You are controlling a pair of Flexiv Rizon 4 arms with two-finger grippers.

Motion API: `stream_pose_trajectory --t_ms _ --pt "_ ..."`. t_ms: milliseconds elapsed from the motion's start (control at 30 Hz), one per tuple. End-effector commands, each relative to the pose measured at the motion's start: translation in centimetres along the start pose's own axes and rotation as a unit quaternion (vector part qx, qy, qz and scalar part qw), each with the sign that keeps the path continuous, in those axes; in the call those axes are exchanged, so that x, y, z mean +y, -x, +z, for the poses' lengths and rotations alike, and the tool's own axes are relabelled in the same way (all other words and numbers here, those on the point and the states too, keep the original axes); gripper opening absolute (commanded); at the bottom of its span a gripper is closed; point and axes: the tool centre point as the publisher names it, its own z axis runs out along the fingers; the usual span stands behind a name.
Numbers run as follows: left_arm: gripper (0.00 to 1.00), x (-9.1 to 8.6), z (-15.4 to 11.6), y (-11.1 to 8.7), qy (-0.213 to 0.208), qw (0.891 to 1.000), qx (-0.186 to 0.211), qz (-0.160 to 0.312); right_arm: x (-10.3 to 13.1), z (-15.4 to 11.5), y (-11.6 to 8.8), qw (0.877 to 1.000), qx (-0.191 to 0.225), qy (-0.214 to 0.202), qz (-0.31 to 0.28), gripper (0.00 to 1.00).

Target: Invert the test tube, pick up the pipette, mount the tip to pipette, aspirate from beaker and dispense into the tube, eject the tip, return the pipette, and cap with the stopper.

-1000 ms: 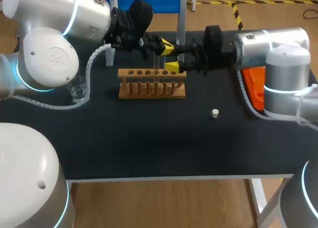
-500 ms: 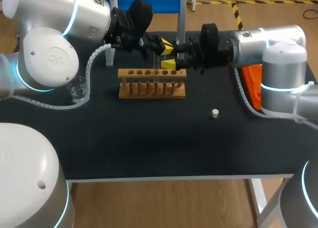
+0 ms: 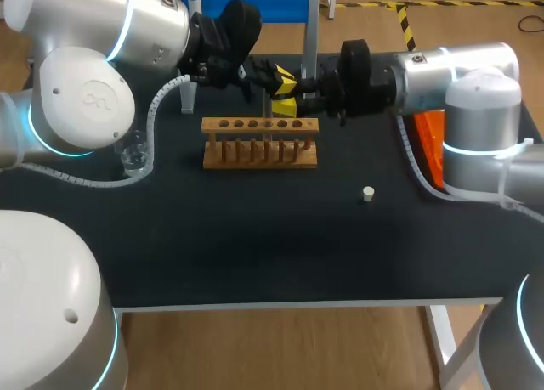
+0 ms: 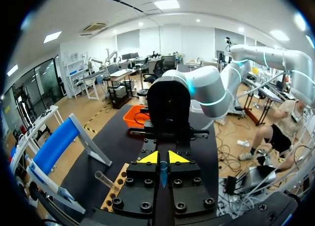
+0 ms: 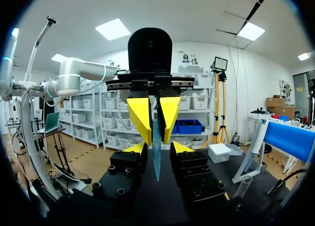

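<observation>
Left gripper (image 4: pixel 163 158) clamped on pipette tip (image 5: pixel 156 159) above wooden rack (image 3: pixel 259 144), right gripper (image 5: pixel 158 148) narrowly apart either side of it

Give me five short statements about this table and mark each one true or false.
1. The white stopper lies loose on the table. True.
2. The wooden rack has tipped over. False: it stands upright.
3. The left gripper and the right gripper face each other, close together. True.
4. The beaker stands beside the orange box. False: it is across the table, by the left arm.
5. The left gripper is empty. False: it is shut on a thin bluish pipette tip.
</observation>
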Motion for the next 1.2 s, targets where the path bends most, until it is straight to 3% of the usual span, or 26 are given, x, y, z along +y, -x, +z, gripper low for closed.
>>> stream_pose_trajectory --t_ms 33,200,300,333,633,667,700,967,1200 --pt "0.0 0.0 -0.1 0.0 0.002 1.0 0.001 0.0 0.0 0.0 0.0 1.0 0.002 0.002 -0.001 0.28" --pt "0.0 0.0 -0.1 0.0 0.002 1.0 0.001 0.0 0.0 0.0 -0.2 1.0 0.003 0.004 0.0 0.26" --pt "0.0 0.0 -0.1 0.0 0.002 1.0 0.001 0.0 0.0 -0.1 -0.2 1.0 0.003 0.006 0.001 0.11" --pt "0.0 0.0 -0.1 0.0 0.002 1.0 0.001 0.0 -0.1 -0.1 -0.3 1.0 0.003 0.007 0.001 0.0" --pt "0.0 0.0 -0.1 0.0 0.002 1.0 0.001 0.0 -0.2 -0.2 -0.3 1.0 0.003 0.009 0.003 0.0" --pt "0.28 0.0 -0.1 0.0 0.002 1.0 0.001 0.0 -0.2 -0.2 -0.3 1.0 0.003 0.009 0.003 0.0" --pt "1.0 0.0 -0.1 0.0 0.002 1.0 0.001 0.0 -0.2 -0.2 -0.3 1.0 0.002 0.009 0.003 0.0" --pt "1.0 0.0 -0.1 0.0 0.002 1.0 0.001 0.0 -0.6 -1.0 -0.7 1.0 0.001 0.007 0.003 0.0" --pt "1.0 0.0 -0.1 0.0 0.002 1.0 0.001 0.0 -1.5 -3.4 -1.8 1.0 0.0 0.005 0.002 0.0"
